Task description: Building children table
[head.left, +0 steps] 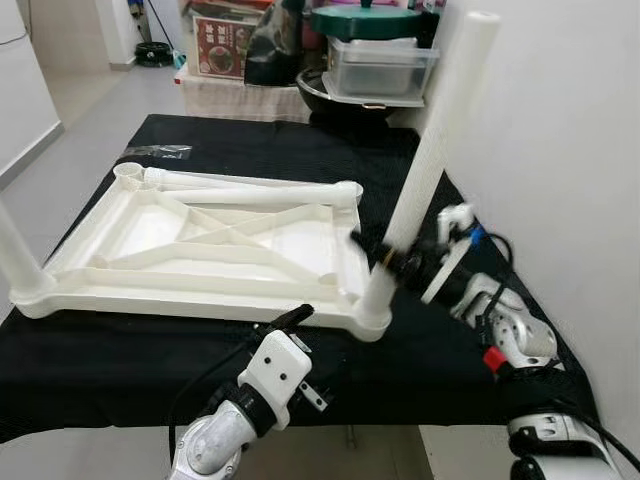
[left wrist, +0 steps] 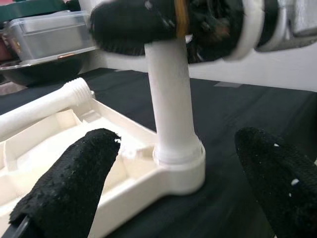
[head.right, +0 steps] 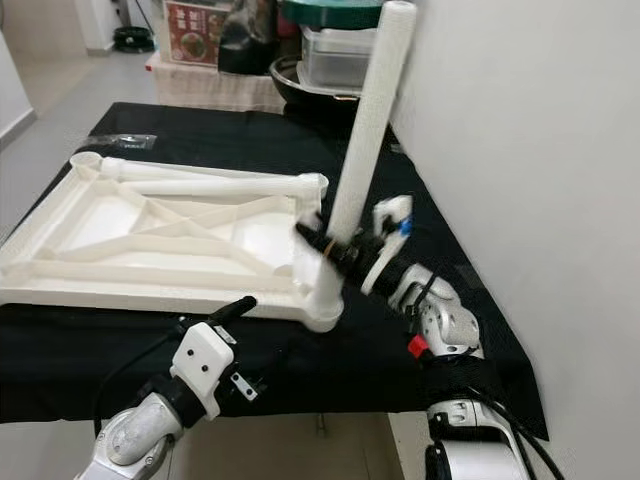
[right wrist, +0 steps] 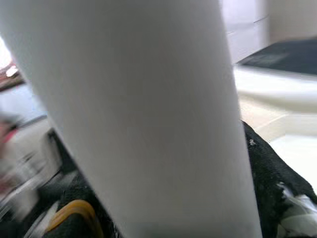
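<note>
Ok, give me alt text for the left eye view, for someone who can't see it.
The right gripper clamps a white table leg standing tilted in the corner socket of an upside-down white tabletop on a black cloth. The left gripper hovers open near the tabletop's front edge; another leg lies across the tabletop.

White tabletop (head.left: 200,245) lies upside down on black cloth (head.left: 100,360). Right gripper (head.left: 385,258) clamps the tilted leg (head.left: 430,165) standing in the near right corner socket. Loose leg (head.left: 250,188) lies along the far rim. Left gripper (head.left: 290,318) sits just beside the near rim; finger gap unclear.
</note>
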Controlling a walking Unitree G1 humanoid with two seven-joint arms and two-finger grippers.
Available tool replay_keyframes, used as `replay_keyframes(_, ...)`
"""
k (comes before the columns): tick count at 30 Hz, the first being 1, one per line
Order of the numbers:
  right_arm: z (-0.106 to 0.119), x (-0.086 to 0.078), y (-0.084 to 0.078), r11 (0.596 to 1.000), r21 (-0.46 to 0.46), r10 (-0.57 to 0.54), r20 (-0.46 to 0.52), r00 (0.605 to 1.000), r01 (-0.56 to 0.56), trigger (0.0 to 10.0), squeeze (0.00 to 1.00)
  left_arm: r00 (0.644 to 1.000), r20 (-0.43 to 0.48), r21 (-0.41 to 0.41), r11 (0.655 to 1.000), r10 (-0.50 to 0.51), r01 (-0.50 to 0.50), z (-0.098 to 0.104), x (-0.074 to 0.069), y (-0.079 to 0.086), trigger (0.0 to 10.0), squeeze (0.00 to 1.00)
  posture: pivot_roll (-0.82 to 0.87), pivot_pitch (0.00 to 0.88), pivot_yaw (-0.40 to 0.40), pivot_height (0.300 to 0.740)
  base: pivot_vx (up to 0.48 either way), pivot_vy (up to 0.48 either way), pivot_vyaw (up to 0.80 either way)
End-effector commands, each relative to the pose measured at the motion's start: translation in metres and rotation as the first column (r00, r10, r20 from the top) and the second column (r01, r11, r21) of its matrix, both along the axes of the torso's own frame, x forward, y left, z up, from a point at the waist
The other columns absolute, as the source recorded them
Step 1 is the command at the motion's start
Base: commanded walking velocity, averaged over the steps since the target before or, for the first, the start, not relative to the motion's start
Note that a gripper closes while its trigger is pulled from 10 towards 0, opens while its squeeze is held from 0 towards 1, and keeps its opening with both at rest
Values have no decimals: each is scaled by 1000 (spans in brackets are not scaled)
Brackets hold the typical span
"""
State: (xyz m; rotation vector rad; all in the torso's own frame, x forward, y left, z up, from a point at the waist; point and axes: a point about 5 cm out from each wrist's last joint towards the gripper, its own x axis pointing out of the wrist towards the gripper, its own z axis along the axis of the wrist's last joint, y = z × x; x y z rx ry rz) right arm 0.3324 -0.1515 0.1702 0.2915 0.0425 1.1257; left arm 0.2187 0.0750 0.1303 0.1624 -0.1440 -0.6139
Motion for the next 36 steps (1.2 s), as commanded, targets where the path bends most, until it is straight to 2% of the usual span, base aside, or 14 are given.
replay_keyframes(1, -9, -7, 14, 979, -70, 189, -15, 982, -190, 10000, 0, 1000, -11, 3, 1000, 12, -12, -3, 0, 2, 10000, 0, 139, 0, -122, 740, 0, 0, 0)
replay_keyframes(2, -9, -7, 14, 979, -70, 189, -15, 982, -190, 10000, 0, 1000, -11, 3, 1000, 12, -12, -3, 0, 2, 10000, 0, 139, 0, -122, 740, 0, 0, 0)
replay_keyframes(3, -8, -4, 16, 981, -69, 181, -6, 984, -181, 1059, 0, 1000, -9, 8, 1000, 10, -10, -3, -1, 2, 10000, 0, 139, 0, -122, 740, 0, 0, 0)
replay_keyframes(13, -14, 22, 11, 970, -168, -173, 48, 984, 178, 0, 0, 1000, -11, 8, 1000, 7, -7, -3, -2, 1, 10000, 0, 132, 0, -120, 740, 0, 0, 0)
replay_keyframes(17, -18, 40, -15, 758, -183, -635, 15, 773, 626, 0, 0, 1000, -14, 7, 1000, 6, -6, -4, -2, 0, 10000, 0, 124, 0, -118, 740, 0, 0, 0)
replay_keyframes(20, -32, 36, -56, 264, -279, -963, -22, 268, 923, 0, 0, 1000, -17, 7, 1000, 2, -2, -5, -2, 0, 10000, 0, 117, 0, -112, 740, 0, 0, 0)
replay_keyframes(21, -32, 36, -56, 264, -279, -963, -22, 268, 923, 0, 0, 1000, -17, 7, 1000, 2, -2, -5, -2, 0, 10000, 0, 117, 0, -112, 740, 0, 0, 0)
replay_keyframes(22, -36, 29, -64, 129, -292, -992, -29, 126, 948, 0, 0, 1000, -17, 8, 1000, 1, -1, -5, -2, 0, 10000, 0, 117, 0, -113, 740, 0, 0, 0)
replay_keyframes(23, -36, 29, -64, 129, -292, -992, -29, 126, 948, 0, 0, 1000, -17, 8, 1000, 1, -1, -5, -2, 0, 10000, 0, 117, 0, -113, 740, 0, 0, 0)
replay_keyframes(25, -46, 14, -65, -41, -320, -996, -66, -65, 947, 0, 0, 1000, -17, 7, 1000, 0, 0, -5, -2, -1, 10000, 0, 121, 0, -114, 740, 0, 0, 0)
replay_keyframes(31, -53, 13, -37, -33, -319, -983, -162, -89, 947, 1137, 0, 1000, -17, 8, 1000, 1, -1, -5, -2, -1, 10000, 0, 120, 0, -116, 740, 0, 0, 0)
replay_keyframes(32, -51, 17, -27, 10, -291, -980, -191, -48, 957, 10000, 0, 1000, -17, 8, 1000, 1, -1, -5, -2, -1, 10000, 0, 120, 0, -116, 740, 0, 0, 0)
replay_keyframes(33, -46, 21, -19, 57, -251, -980, -198, 7, 966, 10000, 780, 1000, -17, 9, 1000, 1, -1, -5, -2, -1, 10000, 0, 121, 0, -117, 740, 0, 0, 0)
replay_keyframes(36, -36, 27, -7, 134, -166, -972, -216, 97, 977, 10000, 1000, 1000, -17, 9, 1000, 2, -2, -5, -2, -1, 10000, 0, 121, 0, -117, 740, 0, 0, 0)
